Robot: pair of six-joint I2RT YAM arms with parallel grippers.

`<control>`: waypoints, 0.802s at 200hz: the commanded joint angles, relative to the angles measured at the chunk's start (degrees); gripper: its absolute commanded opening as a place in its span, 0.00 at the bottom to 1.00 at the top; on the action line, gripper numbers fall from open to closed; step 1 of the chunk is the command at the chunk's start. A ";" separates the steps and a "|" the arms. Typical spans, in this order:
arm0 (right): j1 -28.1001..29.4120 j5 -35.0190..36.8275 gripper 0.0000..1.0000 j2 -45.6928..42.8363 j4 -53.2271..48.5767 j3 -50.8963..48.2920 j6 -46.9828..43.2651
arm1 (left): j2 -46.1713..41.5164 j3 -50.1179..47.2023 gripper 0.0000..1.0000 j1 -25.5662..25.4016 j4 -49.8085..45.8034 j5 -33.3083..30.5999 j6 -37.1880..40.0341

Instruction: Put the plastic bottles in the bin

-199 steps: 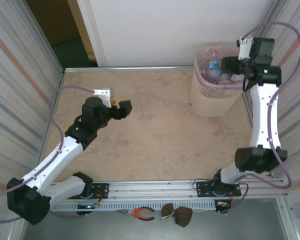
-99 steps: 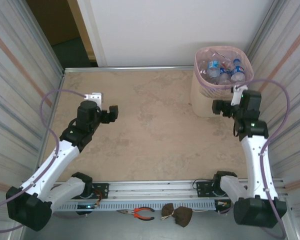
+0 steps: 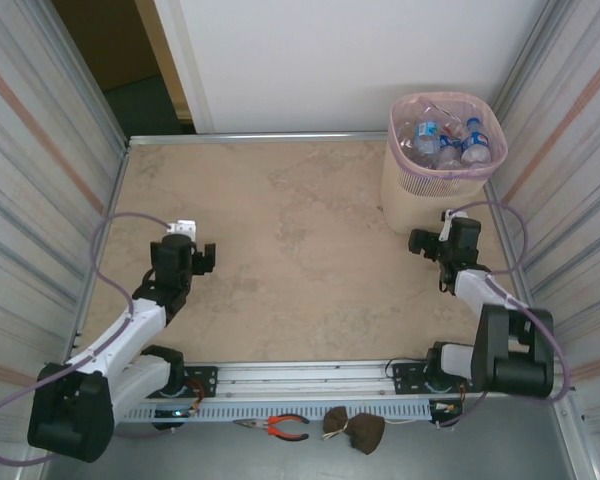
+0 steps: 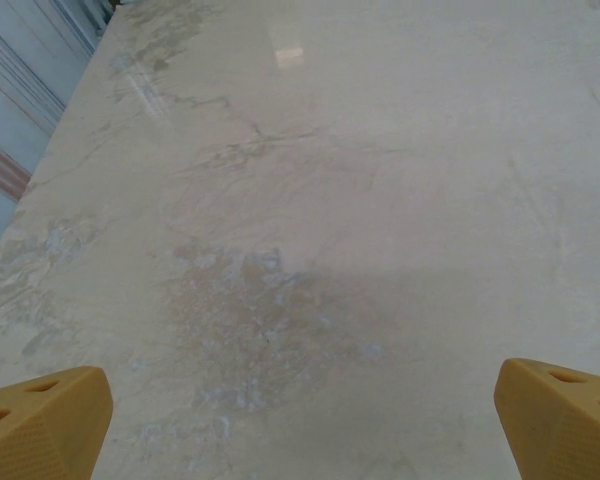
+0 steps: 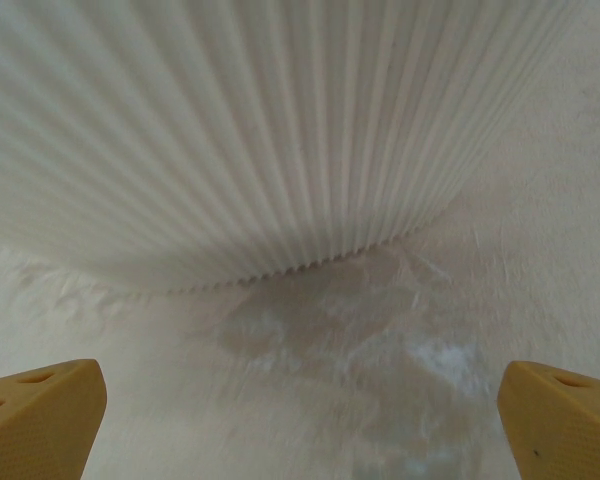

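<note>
Jaws wide apart on both sides, nothing held in either. My left gripper [image 3: 204, 258] hangs low over the table [image 3: 300, 250], well away to the left of the bin [image 3: 420, 205], and in its wrist view the yellow fingertips [image 4: 45, 420] frame marbled tabletop. My right gripper [image 3: 421, 243] sits just beside the bin, on its near side, nose pointed at the foot of it, and the wrist view there has the ribbed wall looming close ahead. Now the bottles [image 3: 445, 140]: every one I can make out lies inside the bin, heaped within the pink liner, clear bodies with blue labels and caps showing at the top of the pile. So I'd call this job done or very nearly so. If another one turns up, here's how I expect it to handle. It should be light, likely empty, with thin walls that dent under a hard squeeze. It will also be slick and round, so it will roll away at a nudge. I'd close across the middle of the body, over the label where there's some bite, and stay off the cap and the tapered neck. They're not fragile, so a drop from over the rim is fine. The bin looks light too, so with my right gripper this close to it I could shove it by accident.
</note>
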 commanded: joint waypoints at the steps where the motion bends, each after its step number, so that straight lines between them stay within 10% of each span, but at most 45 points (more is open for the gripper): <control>1: -0.49 1.96 0.99 5.12 19.88 -1.60 3.30 | 1.96 -4.94 0.99 3.08 17.94 4.01 3.60; 75: 3.34 -0.22 0.99 15.56 37.88 -5.13 -0.55 | 19.25 -3.33 0.99 8.64 38.27 15.73 5.13; 160: 4.48 0.79 0.99 14.80 32.05 -3.11 -1.55 | 31.12 1.95 0.99 12.19 38.79 27.22 4.72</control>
